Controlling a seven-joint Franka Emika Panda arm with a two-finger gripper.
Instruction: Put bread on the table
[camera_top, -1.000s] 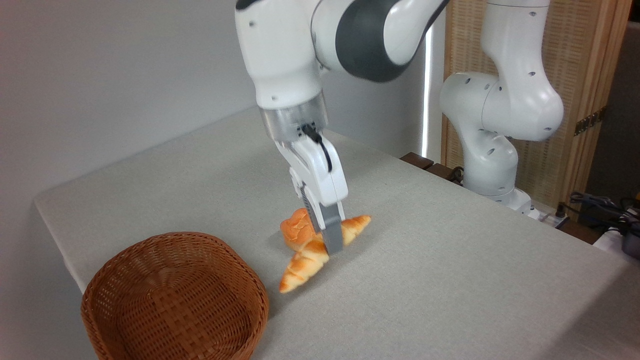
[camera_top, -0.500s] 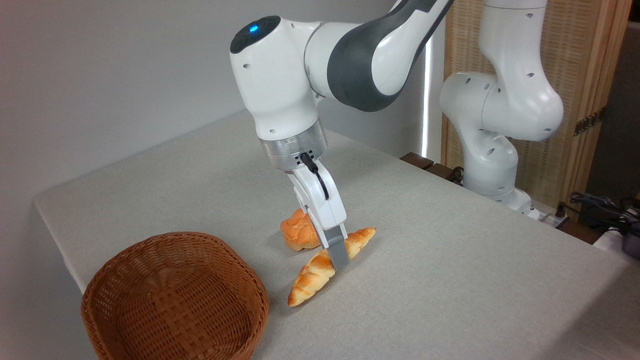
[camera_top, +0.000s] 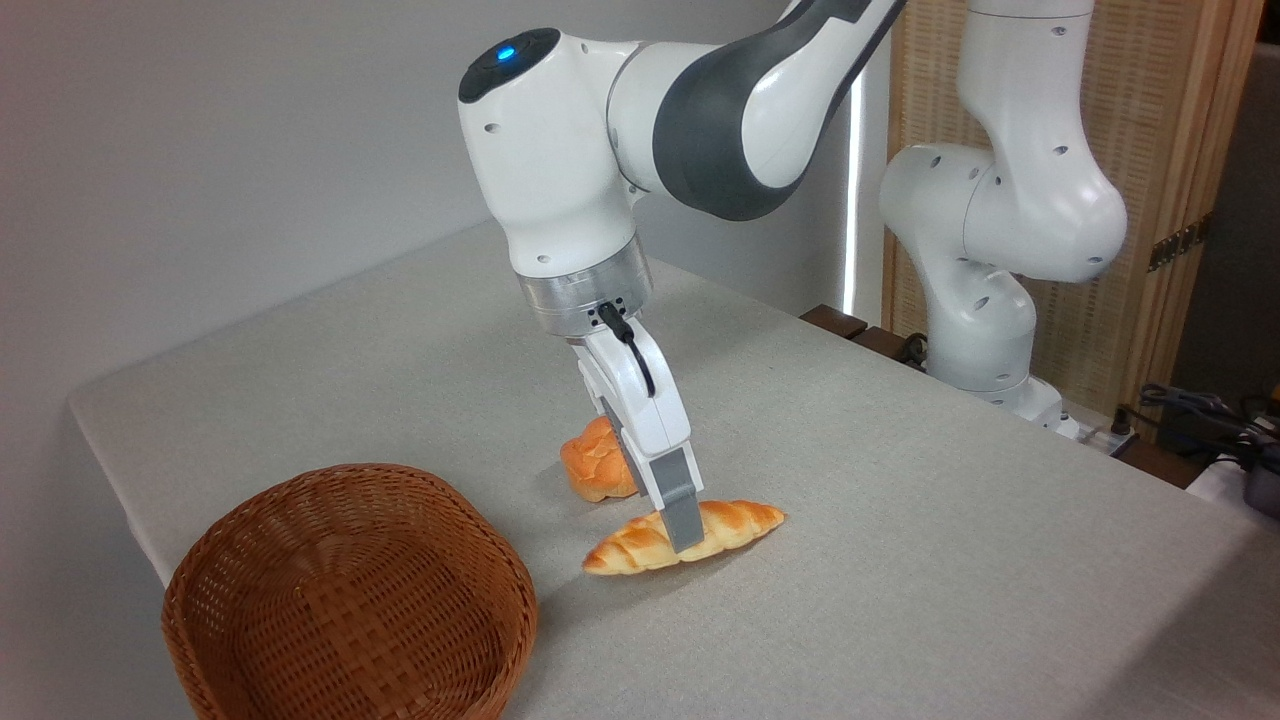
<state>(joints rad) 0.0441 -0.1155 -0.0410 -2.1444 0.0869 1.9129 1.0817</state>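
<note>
Lowered and swung flatter since a moment ago, the bread (camera_top: 685, 536) lies on the table (camera_top: 900, 520) just beside the bun (camera_top: 597, 468), gripper (camera_top: 684, 530) opening around it; finish releasing gently, then lift straight up.

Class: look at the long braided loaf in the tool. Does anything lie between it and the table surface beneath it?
Nothing visible does. The bread lies low and level in the tool, at or on the bare table. The bun sits behind; the basket to the left.

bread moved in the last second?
Yes. The bread has shifted right and toward the camera, away from the bun, and swung from slanted to nearly level on the table.
</note>
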